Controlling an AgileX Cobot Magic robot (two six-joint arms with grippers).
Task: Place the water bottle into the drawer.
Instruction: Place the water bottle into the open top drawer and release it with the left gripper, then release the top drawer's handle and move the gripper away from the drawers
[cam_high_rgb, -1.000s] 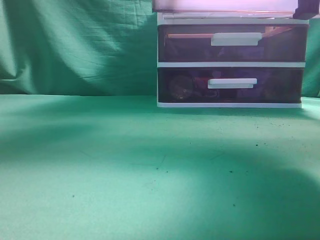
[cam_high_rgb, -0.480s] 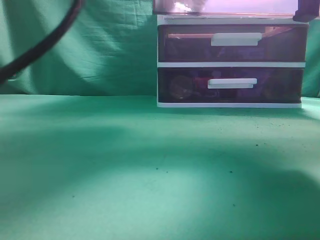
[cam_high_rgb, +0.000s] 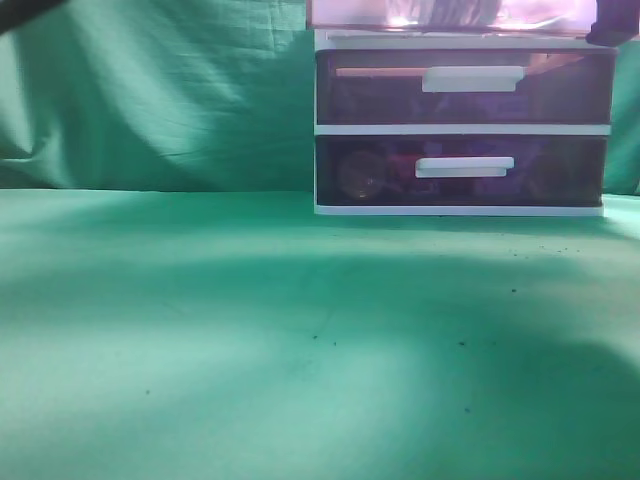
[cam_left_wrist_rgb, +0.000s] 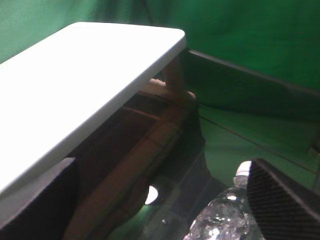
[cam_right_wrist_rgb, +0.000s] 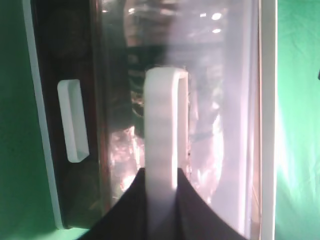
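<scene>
The drawer (cam_high_rgb: 350, 12), translucent reddish-purple, stands pulled out at the top of the white-framed unit. My right gripper (cam_right_wrist_rgb: 161, 175) is shut on its white bar handle (cam_right_wrist_rgb: 165, 115); it shows as a dark block at the drawer's right end (cam_high_rgb: 610, 28). My left gripper (cam_left_wrist_rgb: 162, 200) hangs over the open drawer (cam_left_wrist_rgb: 150, 145), beside the unit's white top (cam_left_wrist_rgb: 75, 75). It is open and empty; the clear water bottle (cam_left_wrist_rgb: 225, 220) lies, white cap pointing away, beyond the right finger. A dark shape with glints shows through the drawer front (cam_high_rgb: 462, 12).
Two darker purple drawers (cam_high_rgb: 560, 90) (cam_high_rgb: 560, 170) with white handles sit shut below, holding dim items. The middle drawer's handle shows in the right wrist view (cam_right_wrist_rgb: 74, 120). A green cloth (cam_high_rgb: 300, 350) covers the table and hangs behind.
The left arm's cable crossed the upper left half a second ago and has moved up into the corner. A dark shape and glints have moved rightward inside the top drawer. The right gripper has stayed.
</scene>
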